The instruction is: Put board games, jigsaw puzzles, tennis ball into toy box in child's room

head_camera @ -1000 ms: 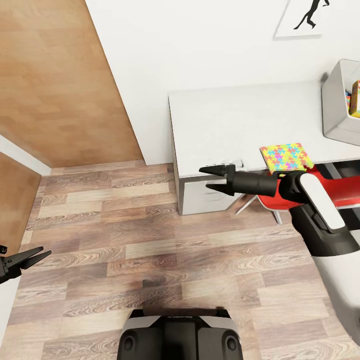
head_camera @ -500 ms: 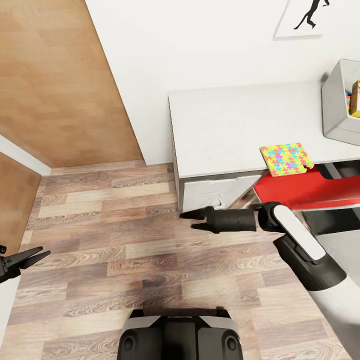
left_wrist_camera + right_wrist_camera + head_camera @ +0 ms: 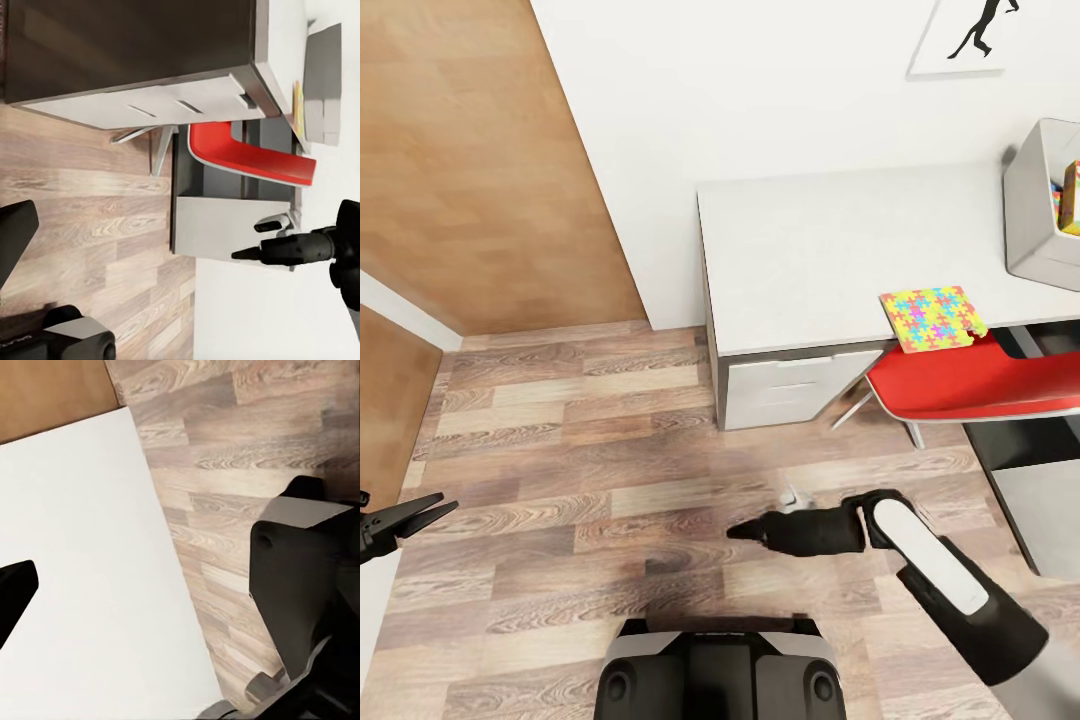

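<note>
From our head camera we see the table (image 3: 810,250) in the upper right of the frame, with one jigsaw puzzle (image 3: 932,317) lying flat at its front edge, just above the red chair (image 3: 970,385). The toy box (image 3: 1032,215) sits at the far right edge of the frame on the table, a strip of colourful box showing inside it. Our right gripper (image 3: 745,531) hangs low over the wood floor (image 3: 560,440) in the lower centre, its jaws open with nothing between them. Our left gripper (image 3: 435,510) shows at the lower left edge, jaws slightly apart and empty. The left wrist camera adds the table's drawers (image 3: 161,109) and the toy box (image 3: 324,82) seen from the side, plus the right gripper (image 3: 244,255). The right wrist camera shows a white wall (image 3: 82,570) and our base (image 3: 300,577).
</note>
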### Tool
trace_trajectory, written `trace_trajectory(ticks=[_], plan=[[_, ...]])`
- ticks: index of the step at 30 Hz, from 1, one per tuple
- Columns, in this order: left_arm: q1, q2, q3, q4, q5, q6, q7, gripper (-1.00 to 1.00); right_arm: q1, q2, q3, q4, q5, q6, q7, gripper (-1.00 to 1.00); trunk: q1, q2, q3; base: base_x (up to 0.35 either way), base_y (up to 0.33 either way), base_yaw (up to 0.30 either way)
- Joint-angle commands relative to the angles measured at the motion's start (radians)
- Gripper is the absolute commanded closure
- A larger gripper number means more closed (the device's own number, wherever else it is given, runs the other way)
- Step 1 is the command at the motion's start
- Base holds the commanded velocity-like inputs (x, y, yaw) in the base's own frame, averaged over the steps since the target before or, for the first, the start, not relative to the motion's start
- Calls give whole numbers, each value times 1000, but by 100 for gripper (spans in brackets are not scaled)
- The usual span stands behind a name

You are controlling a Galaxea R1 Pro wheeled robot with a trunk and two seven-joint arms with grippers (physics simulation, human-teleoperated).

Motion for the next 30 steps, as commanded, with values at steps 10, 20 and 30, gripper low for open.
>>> trace_trajectory(ticks=[10,20,30], plan=[[0,0,-4,2,-35,3,-3,-100,112,-9,0,183,336,-315,0,-100,0,-1,-1,0,0,0],[1,-1,-4,9,-175,-20,-1,-100,174,-4,1,392,422,-589,5,-100,0,-1,0,0,0,-2],[1,-10,-2,70,-275,-138,8,-100,219,-11,1,446,431,-749,53,-100,0,-1,12,0,0,-65]])
